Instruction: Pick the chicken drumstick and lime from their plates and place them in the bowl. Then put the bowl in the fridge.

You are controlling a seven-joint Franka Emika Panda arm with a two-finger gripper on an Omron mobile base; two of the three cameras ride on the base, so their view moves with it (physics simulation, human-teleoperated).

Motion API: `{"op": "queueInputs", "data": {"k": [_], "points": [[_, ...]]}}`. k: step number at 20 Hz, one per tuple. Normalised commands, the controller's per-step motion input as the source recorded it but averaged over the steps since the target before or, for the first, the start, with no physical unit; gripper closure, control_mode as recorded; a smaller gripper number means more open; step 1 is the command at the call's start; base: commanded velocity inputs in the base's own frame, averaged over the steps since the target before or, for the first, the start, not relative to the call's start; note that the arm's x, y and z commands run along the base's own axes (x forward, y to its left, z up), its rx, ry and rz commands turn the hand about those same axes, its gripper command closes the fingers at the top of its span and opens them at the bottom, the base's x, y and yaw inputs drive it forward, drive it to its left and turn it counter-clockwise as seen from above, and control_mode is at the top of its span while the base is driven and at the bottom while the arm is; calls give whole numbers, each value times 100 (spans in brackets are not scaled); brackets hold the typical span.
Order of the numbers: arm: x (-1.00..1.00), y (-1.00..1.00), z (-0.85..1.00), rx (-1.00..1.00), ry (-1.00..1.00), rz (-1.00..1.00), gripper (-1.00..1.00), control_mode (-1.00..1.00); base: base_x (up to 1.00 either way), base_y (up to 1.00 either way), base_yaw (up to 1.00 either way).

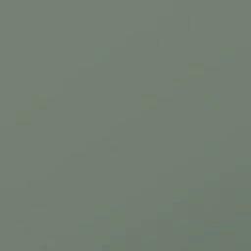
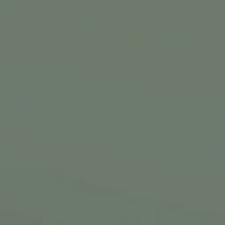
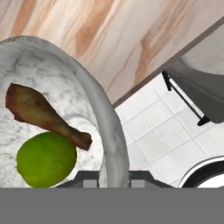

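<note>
The bowl (image 3: 57,78), speckled and stone-like, is hanging up off the ground with its rim running down between the finger tips of the gripper (image 3: 114,180), which is pinching nearly shut on that rim. Inside the bowl, the chicken drumstick (image 3: 41,113) is lying with its narrow end resting against the lime (image 3: 46,159), the two touching. Past the rim, a light wooden surface (image 3: 131,35) is showing, then a white tiled floor (image 3: 153,135), and a grey stool with a dark leg frame beneath its seat.
</note>
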Motion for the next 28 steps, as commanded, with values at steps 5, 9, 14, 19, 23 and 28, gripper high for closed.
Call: {"op": "queueInputs", "data": {"k": [5,9,14,19,23,28], "points": [[0,0,0,0,0,0,100,100,16,94,0],[0,0,0,0,0,0,100,100,27,94,0],[0,0,0,0,0,0,100,100,36,90,-1],[0,0,0,0,0,0,100,100,54,75,-10],[0,0,0,0,0,0,100,100,67,55,-22],[0,0,0,0,0,0,100,100,74,44,-28]]}}
